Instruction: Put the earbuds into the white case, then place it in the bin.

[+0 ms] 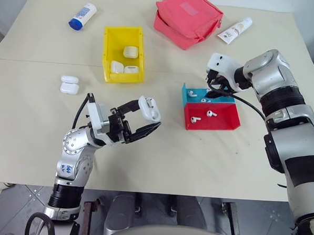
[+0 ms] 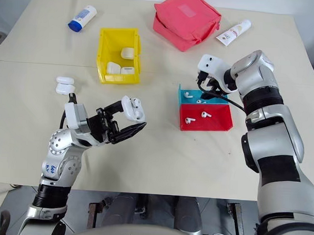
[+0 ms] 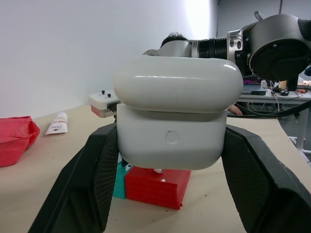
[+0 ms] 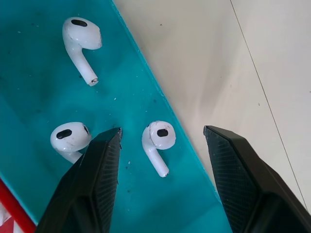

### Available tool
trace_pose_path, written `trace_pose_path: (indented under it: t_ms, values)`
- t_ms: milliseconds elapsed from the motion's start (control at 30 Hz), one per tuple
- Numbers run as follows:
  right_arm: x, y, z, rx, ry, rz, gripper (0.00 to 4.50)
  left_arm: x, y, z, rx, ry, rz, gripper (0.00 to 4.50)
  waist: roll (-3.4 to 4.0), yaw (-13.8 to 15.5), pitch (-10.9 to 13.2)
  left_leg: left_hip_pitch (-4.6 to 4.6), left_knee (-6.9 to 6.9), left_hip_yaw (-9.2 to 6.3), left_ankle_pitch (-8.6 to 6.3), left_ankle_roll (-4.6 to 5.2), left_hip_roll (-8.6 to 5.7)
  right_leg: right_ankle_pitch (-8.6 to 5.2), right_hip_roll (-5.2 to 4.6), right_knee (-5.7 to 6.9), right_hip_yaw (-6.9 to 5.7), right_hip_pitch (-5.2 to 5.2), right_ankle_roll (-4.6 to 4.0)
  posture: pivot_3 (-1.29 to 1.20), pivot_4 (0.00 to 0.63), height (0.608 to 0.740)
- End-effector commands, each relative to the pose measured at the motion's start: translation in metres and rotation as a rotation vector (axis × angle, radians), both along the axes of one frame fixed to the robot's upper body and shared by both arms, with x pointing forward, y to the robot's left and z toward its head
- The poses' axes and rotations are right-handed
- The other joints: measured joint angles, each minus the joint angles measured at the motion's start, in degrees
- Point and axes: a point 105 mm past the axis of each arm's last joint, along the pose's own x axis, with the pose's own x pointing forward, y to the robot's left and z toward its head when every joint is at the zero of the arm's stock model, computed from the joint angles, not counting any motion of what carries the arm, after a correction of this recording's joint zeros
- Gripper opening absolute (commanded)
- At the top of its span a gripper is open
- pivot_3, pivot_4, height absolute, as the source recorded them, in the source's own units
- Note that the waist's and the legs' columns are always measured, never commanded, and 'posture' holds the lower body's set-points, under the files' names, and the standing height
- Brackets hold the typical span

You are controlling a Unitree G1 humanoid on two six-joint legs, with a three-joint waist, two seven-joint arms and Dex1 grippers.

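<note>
- My left pincer [image 1: 141, 122] gripped the white case [image 1: 149, 108] above the surface [image 1: 30, 121], held ready for loading.
- My right pincer [image 4: 160, 141] hung open, its fingers either side of an earbud [image 4: 158, 141] in the blue tray [image 1: 192, 94].
- The bin [image 1: 108, 54] waited beyond.

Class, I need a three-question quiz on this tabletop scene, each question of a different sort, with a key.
1. True or false: the left tool is shut on a white case.
2. How many white cases lie in the yellow bin? A) one B) three C) five
3. Fill in: the right tool stands open over an earbud in the ___ tray.

Key
1. True; the case is pinched between the fingers, its lid raised.
2. B
3. Blue; the red tray beside it holds two more earbuds.
</note>
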Motion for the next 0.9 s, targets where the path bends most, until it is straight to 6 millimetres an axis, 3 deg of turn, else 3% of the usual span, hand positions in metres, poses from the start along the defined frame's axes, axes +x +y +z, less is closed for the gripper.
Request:
trace_pose_path:
  t_ms: [33,133,300,333,533,667,767,833,900]
  values:
    - [0.003,0.003,0.01,0.005,-0.028,0.007,2.81,-0.006,-0.001,0.009,-0.004,-0.051,-0.003,2.79,0.0,-0.01,0.0,0.0,0.0,0.0,0.0,0.0,0.0,0.0,0.0,0.0,0.0,0.0,0.0,0.0,0.15,0.74]
    - [0.003,0.004,0.009,-0.002,-0.025,0.012,2.21,-0.006,-0.001,0.009,-0.003,-0.051,-0.001,2.79,0.0,-0.01,0.0,0.0,0.0,0.0,0.0,0.0,0.0,0.0,0.0,0.0,0.0,0.0,0.0,0.0,0.15,0.74]
    - [0.002,0.002,0.008,-0.022,-0.021,0.02,0.56,-0.005,0.0,0.009,-0.002,-0.051,0.006,2.79,0.0,0.01,0.0,0.0,0.0,0.0,0.0,0.0,0.0,0.0,0.0,0.0,0.0,0.0,0.0,0.0,0.15,0.74]
    - [0.002,0.002,0.009,-0.02,-0.022,0.017,0.46,-0.004,0.0,0.009,-0.002,-0.051,0.008,2.79,0.0,0.01,0.0,0.0,0.0,0.0,0.0,0.0,0.0,0.0,0.0,0.0,0.0,0.0,0.0,0.0,0.15,0.74]
    - [0.003,0.006,0.017,-0.006,-0.036,0.031,0.46,-0.002,0.001,0.009,0.001,-0.052,0.011,2.79,0.01,0.01,0.0,0.0,0.0,0.0,0.0,0.0,0.0,0.0,0.0,0.0,0.0,0.0,0.0,0.0,0.15,0.74]
    - [0.0,0.012,0.045,0.135,-0.116,0.078,0.46,0.001,0.001,0.011,0.003,-0.057,0.002,2.79,0.11,0.06,0.07,0.0,0.0,0.0,0.0,0.0,0.0,0.0,0.0,0.0,0.0,0.0,0.0,0.0,0.15,0.74]
    - [-0.006,0.016,0.053,0.226,-0.136,0.112,0.46,0.003,0.0,0.01,0.006,-0.059,-0.011,2.79,0.18,0.07,0.11,-0.02,0.0,-0.01,0.0,0.0,-0.01,0.0,-0.01,0.01,-0.01,0.0,0.0,0.0,0.15,0.74]
    - [-0.012,0.021,0.058,0.294,-0.155,0.144,0.46,0.005,0.0,0.009,0.011,-0.058,-0.023,2.79,0.19,0.07,0.1,-0.01,0.0,-0.02,0.0,0.0,0.0,0.0,0.0,0.0,-0.02,0.0,0.0,0.0,0.15,0.74]
    - [-0.034,0.024,0.068,0.47,-0.203,0.215,0.46,0.008,-0.005,0.006,0.017,-0.049,-0.06,2.79,0.18,0.4,0.1,-0.01,0.0,-0.02,0.0,0.0,-0.01,0.0,0.0,0.0,-0.02,0.0,0.0,0.0,0.15,0.74]
